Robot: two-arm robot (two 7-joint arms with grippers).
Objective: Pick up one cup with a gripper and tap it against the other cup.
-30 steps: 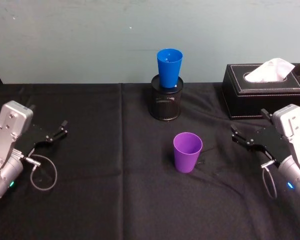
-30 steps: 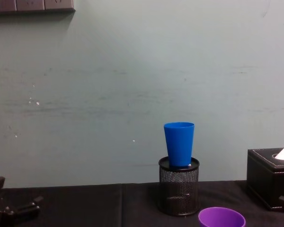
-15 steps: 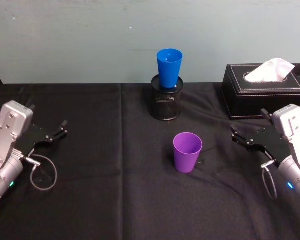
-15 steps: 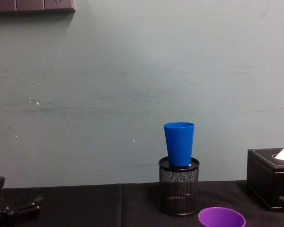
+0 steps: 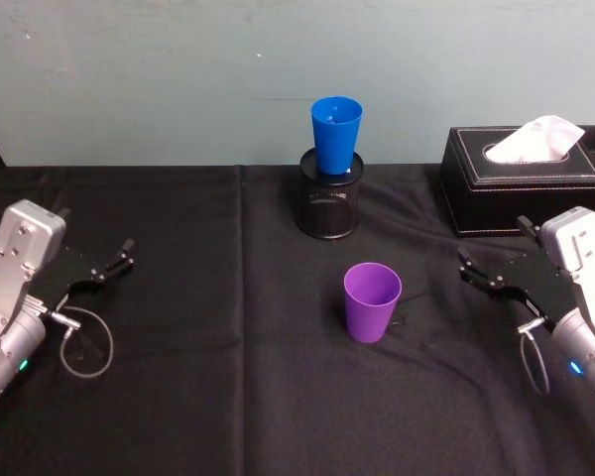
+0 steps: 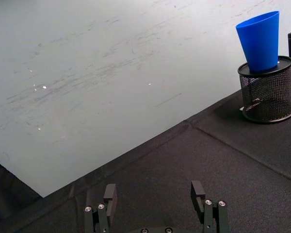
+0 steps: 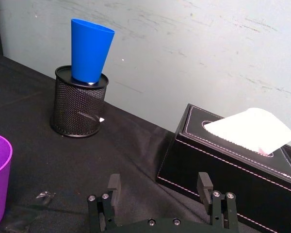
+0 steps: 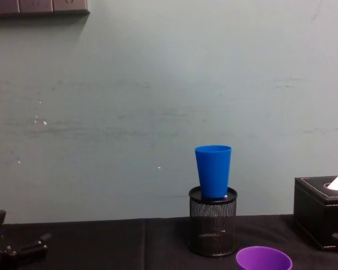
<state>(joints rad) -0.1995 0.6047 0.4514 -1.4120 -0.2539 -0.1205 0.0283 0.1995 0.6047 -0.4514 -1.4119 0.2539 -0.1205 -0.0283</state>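
One black cloth [image 5: 178, 397] holds purple cup [image 5: 370, 302] before wall [image 5: 129, 79].

Two cups: one purple cup [image 5: 371, 300], one blue cup [image 5: 336, 133]. One mesh holder [image 5: 328, 206]. One tissue box [image 5: 526, 178]. Two grippers: left gripper [image 6: 154, 191], right gripper [image 7: 158, 182].

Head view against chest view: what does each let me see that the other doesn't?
Head view: the silver arms carrying the left gripper and right gripper, both open, and the whole purple cup standing on the black cloth. Chest view: grey wall plates high up, and of the purple cup just its rim. Both: the blue cup upright on the mesh holder, and the tissue box.
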